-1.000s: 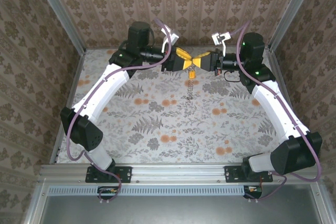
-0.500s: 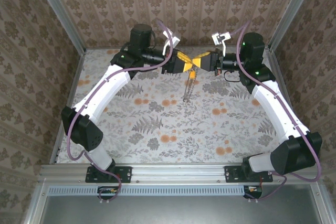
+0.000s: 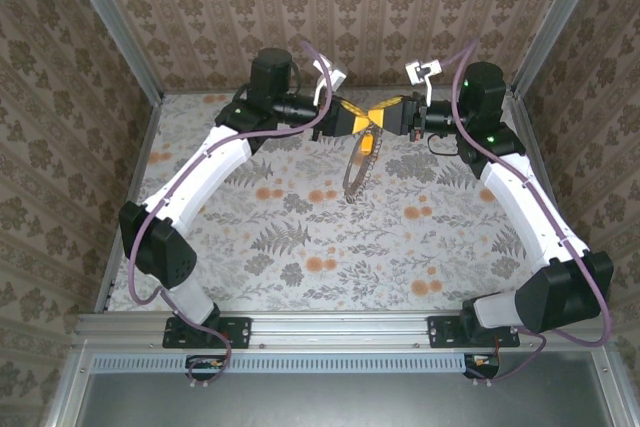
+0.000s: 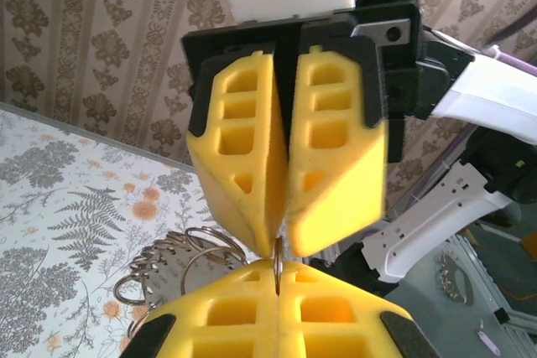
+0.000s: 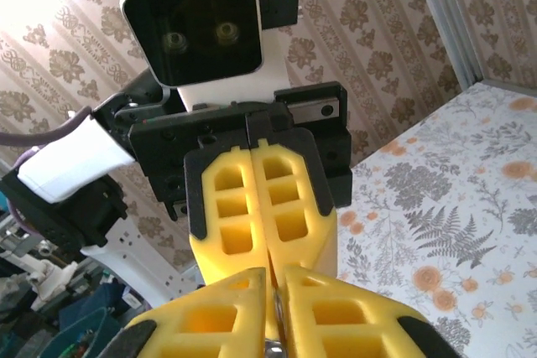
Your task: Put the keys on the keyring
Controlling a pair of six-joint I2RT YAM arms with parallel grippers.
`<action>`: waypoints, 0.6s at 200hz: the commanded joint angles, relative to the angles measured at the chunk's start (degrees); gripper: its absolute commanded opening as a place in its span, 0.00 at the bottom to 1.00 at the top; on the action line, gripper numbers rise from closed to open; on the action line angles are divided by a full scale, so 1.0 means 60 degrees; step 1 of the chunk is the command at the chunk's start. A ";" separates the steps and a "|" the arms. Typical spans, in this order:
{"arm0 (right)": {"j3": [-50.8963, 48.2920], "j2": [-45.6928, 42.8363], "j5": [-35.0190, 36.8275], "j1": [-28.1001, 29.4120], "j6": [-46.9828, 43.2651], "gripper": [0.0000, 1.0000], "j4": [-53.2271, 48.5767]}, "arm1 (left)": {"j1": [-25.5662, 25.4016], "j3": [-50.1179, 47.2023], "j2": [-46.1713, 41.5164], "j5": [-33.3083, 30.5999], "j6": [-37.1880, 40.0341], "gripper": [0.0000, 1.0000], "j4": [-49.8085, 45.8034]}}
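- Left tool [image 3: 357, 120] was closed on the top of the keyring [image 3: 354, 175]. Right tool [image 3: 379, 115] was slightly open, tip to tip with it — couldn't tell if it held anything.
- Keyring hung as an oval loop under the two tools, over the far middle of the surface [image 3: 300, 247]. Couldn't tell if its low end touched down.
- The key [image 3: 367, 144] dangled just below the tips, orange head showing.
- Risk: I judged the pinch was on thin wire between soft pads, so a twist or pull apart could let chain and key slip and drop.
- Risk: the tools were nose to nose, so pushing in further would jam the pads.
- Room: back wall [image 3: 350, 27] sat close behind the tools — little room that way. Open surface lay toward the bases and on both sides.
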 commanded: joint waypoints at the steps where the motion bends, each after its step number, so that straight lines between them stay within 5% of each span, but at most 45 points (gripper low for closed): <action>1: -0.0195 -0.0595 0.0606 -0.0158 0.0245 0.29 0.0246 | -0.0059 -0.0326 -0.0217 -0.0287 -0.1145 0.00 0.1455; 68: -0.2864 -0.2737 0.2467 -0.0612 0.1529 0.39 0.2352 | -0.0058 -0.0991 -0.0872 -0.1249 -0.2833 0.00 0.3047; 120: -0.4104 -0.2920 0.2646 -0.0246 0.2204 0.49 0.4203 | -0.0294 -0.1311 -0.1227 -0.1987 -0.3951 0.00 0.4016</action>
